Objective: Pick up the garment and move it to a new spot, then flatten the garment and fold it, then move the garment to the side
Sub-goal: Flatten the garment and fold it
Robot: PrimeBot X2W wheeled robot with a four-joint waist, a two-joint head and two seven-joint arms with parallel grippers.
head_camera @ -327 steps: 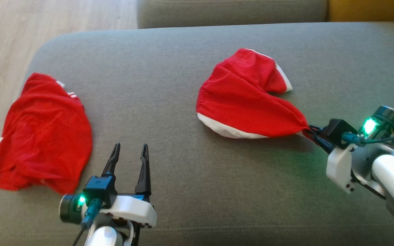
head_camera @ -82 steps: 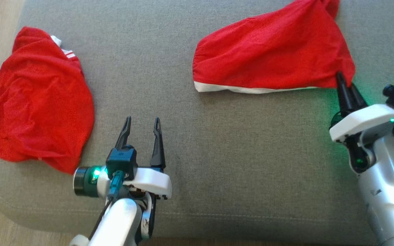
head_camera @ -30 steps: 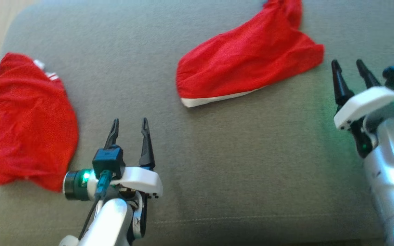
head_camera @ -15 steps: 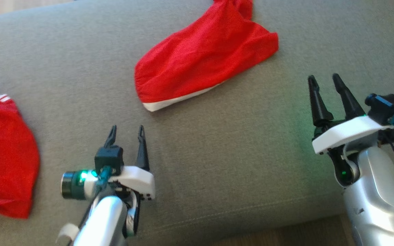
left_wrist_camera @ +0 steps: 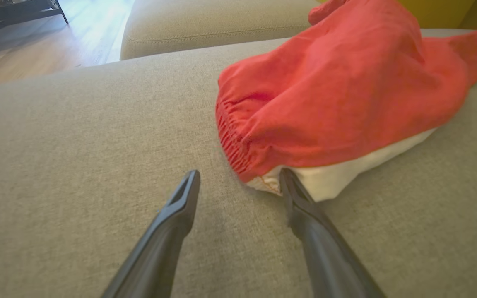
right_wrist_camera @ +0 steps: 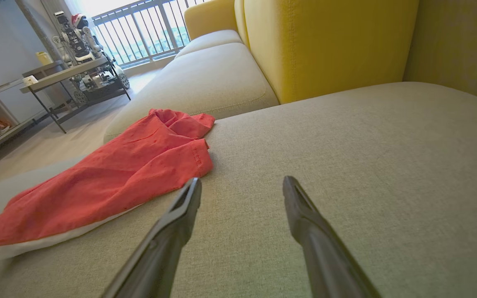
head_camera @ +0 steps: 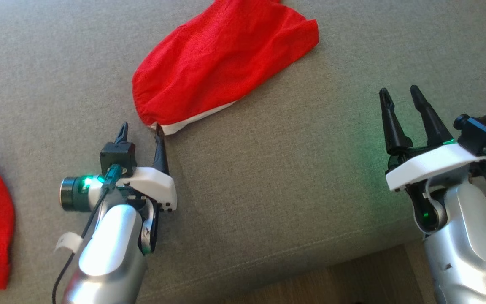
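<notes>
Left gripper (head_camera: pixel 140 128) gapes empty, one finger touching white-hemmed corner of crumpled red mesh garment (head_camera: pixel 222 63); best shift rightward so fingers straddle hem before pinching.

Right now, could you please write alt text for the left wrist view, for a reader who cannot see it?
The left gripper, open, reaches across a grey sofa cushion, one finger meeting the white-edged corner of a crumpled red garment. Another cushion and wooden floor lie beyond.
</notes>
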